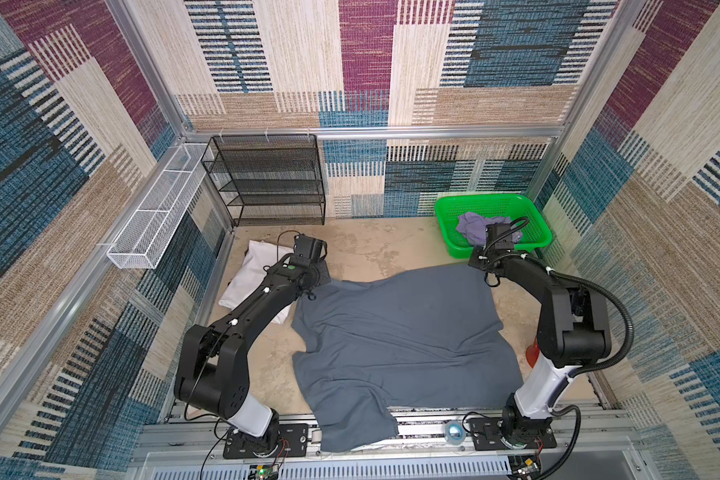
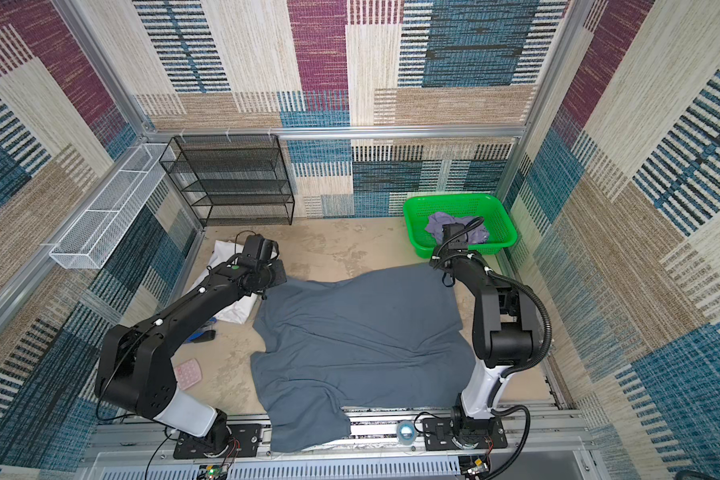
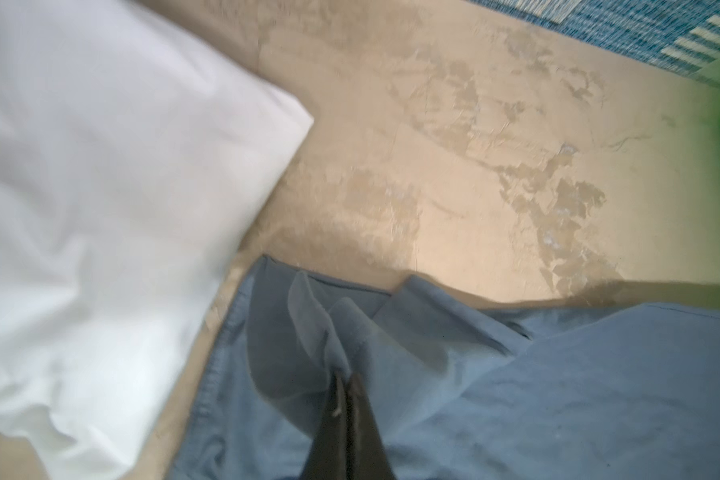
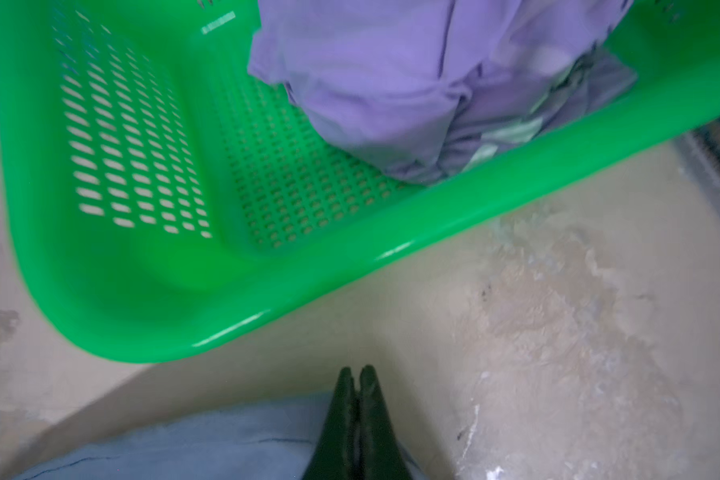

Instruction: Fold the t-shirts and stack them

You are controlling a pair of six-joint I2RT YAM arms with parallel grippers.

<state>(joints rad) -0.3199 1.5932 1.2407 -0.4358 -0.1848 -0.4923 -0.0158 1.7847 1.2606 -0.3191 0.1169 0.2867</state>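
left claw: jaws pressed shut on a pinched fold of the slate blue-grey tee. cloth pokes up past the tips. the grip is at the tee's far corner on the left arm's side.

right claw: jaws also pressed tight together, at the tee's other far corner. the tips sit over bare surface just past the tee's edge and cloth lies under the fingers. cannot tell if any cloth is caught.

the tee lies spread and wrinkled across the middle of the surface.

lavender tee is crumpled inside the green basket, just beyond the slate tee's corner by the right claw. white tee is just beside the slate tee's edge by the left claw, apart from it.

only the wrist views show the jaws; in both top views the wrists cover them. only the top views show the slate tee's near end hanging over the front rail. in a top view a pink dotted pad shows near the slate tee's left-arm side.
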